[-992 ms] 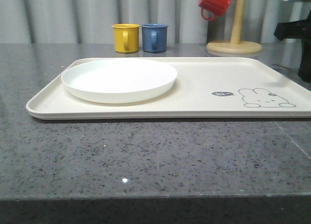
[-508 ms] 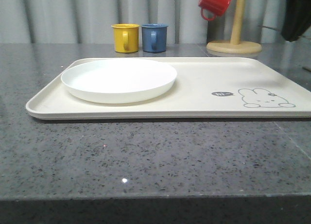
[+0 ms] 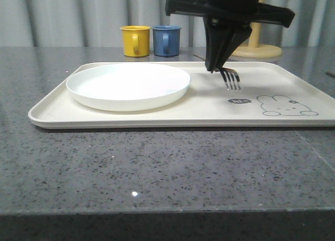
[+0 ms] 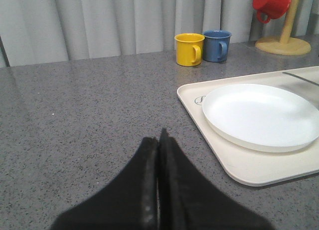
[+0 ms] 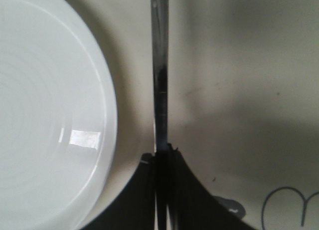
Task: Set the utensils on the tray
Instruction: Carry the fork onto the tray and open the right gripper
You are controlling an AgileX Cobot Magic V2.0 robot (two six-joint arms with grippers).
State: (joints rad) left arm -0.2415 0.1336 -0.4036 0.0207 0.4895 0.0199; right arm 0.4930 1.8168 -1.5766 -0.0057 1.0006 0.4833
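A silver fork point(image 3: 230, 78) hangs over the cream tray point(image 3: 209, 102), tines toward the camera, just right of the white plate. My right gripper point(image 3: 215, 68) is shut on the fork's neck, pointing down over the tray's middle. In the right wrist view the fork's handle point(image 5: 159, 65) runs straight away from the closed fingers point(image 5: 187, 190), above the tray point(image 5: 239, 65) and beside the plate's rim. My left gripper point(image 4: 159, 140) is shut and holds nothing, hovering over the bare counter to the left of the tray point(image 4: 239, 165).
A round white plate point(image 3: 128, 85) fills the tray's left half; a rabbit drawing point(image 3: 285, 106) marks its right end. Yellow point(image 3: 135, 40) and blue point(image 3: 166, 40) mugs stand behind the tray. A wooden mug tree point(image 3: 254, 46) stands at the back right. The grey stone counter point(image 3: 157, 168) stretches in front.
My right arm has swung in from the far right edge to above the tray's middle, bringing the fork with it. The plate, tray and mugs have not moved.
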